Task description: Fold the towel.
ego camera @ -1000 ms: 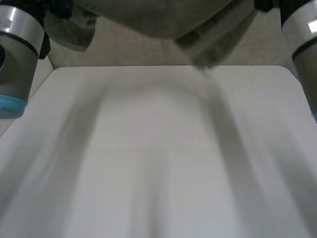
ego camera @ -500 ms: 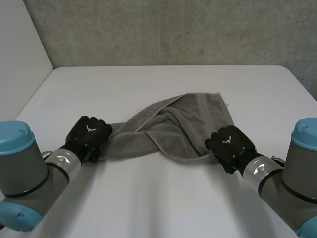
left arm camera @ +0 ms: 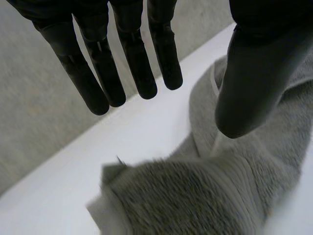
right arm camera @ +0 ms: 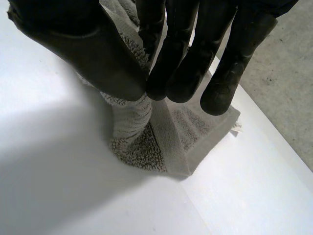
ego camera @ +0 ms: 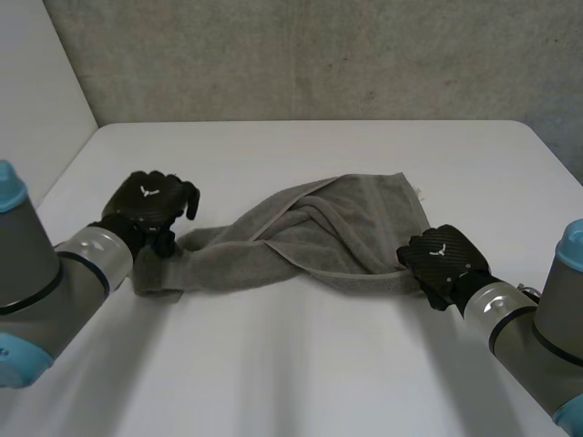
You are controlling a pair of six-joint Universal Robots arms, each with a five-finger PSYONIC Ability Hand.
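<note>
Twisted grey towel (ego camera: pixel 310 241) is lying mid-surface (ego camera: pixel 301 364). R hand (ego camera: pixel 444 262) is pinching towel's corner btwn thumb & fingers, prob. to untwist it. L hand (ego camera: pixel 150 205) is hovering spread over towel's other end, gripping nothing.

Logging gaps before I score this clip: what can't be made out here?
- Head view: the towel corner at the right hand is covered by that hand.
- Head view: the layers in the towel's twisted middle are hidden by its own folds.
- Left wrist view: the towel end beneath the left hand is blurred and cut off by the frame edge.
</note>
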